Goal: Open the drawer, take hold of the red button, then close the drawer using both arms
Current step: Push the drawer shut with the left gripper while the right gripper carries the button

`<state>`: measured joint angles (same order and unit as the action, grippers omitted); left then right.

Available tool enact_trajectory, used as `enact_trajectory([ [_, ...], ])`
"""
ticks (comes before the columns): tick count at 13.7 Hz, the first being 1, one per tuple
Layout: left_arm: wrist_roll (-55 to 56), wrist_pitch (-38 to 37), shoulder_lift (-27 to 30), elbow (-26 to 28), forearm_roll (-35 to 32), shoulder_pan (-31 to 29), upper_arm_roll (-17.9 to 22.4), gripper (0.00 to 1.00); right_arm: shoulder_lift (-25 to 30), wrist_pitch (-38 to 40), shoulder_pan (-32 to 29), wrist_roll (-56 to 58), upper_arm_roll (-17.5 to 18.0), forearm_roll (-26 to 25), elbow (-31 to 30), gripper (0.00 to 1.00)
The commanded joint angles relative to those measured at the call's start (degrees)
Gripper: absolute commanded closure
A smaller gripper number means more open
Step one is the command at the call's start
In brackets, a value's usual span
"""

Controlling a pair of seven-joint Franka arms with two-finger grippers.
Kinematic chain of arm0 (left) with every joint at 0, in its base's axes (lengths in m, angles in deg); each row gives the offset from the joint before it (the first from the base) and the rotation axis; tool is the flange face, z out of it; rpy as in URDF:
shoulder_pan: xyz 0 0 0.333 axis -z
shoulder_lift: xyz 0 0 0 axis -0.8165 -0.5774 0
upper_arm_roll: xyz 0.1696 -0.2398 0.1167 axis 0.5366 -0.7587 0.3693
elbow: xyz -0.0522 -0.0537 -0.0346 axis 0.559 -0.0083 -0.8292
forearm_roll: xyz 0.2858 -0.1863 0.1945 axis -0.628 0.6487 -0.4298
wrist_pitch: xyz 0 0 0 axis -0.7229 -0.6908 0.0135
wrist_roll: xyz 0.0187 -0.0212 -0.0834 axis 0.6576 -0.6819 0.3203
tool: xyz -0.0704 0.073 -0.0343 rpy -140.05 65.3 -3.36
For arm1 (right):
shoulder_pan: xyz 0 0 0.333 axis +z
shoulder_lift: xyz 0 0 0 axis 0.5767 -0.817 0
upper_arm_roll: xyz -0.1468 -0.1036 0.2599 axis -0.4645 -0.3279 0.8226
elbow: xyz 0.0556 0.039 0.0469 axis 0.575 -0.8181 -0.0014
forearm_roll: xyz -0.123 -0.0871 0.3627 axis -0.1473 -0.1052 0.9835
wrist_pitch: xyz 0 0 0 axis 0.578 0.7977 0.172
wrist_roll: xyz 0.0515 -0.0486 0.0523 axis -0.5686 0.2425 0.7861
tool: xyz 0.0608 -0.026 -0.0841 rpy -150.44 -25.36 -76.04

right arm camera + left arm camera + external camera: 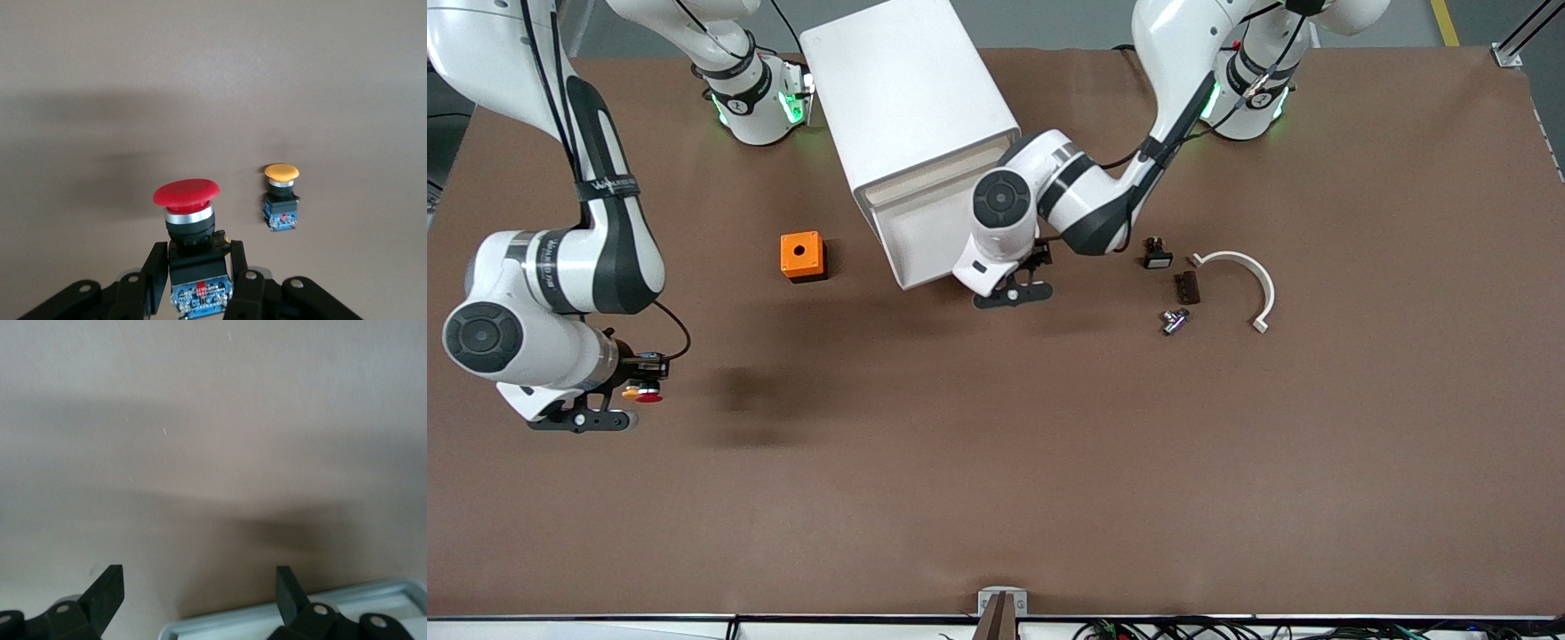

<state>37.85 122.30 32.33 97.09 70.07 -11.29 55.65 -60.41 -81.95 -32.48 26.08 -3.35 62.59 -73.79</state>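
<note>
The right pincer (200, 280) is pinching the button (187, 220); the left pincer (1012, 293), spread, is hovering just beside the drawer (925, 227) front.

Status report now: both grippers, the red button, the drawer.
Right gripper shut on red button, above the table near the yellow button. Left gripper open at the drawer front. Drawer looks open. Nothing blocking.
</note>
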Motion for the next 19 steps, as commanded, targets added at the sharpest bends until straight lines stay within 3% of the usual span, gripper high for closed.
enact_trajectory([
  [1,4.3,-1.2,0.5,1.2,1.0,3.1,-1.3,0.00,1.4,-6.1,-0.8,-0.2,0.8,-1.6,-5.9,0.80],
  [6,9.2,-1.3,0.5,1.3,1.0,3.2,-5.4,0.00,0.3,-11.0,-2.6,-0.4,0.8,-1.7,-8.8,0.80],
  [13,10.0,-1.3,0.7,1.2,0.9,2.4,-6.4,0.00,0.0,-22.1,-3.4,-3.7,0.8,-1.6,-15.4,0.80],
  [16,9.0,-1.3,2.6,0.6,0.2,-2.6,-5.8,0.00,-1.0,-23.9,-3.4,-6.5,0.7,-1.6,-16.2,0.80],
  [19,5.6,-1.3,5.7,0.5,-2.0,-11.2,-5.7,0.00,-1.8,-24.1,-3.4,-7.0,0.7,-1.7,-16.2,0.80],
])
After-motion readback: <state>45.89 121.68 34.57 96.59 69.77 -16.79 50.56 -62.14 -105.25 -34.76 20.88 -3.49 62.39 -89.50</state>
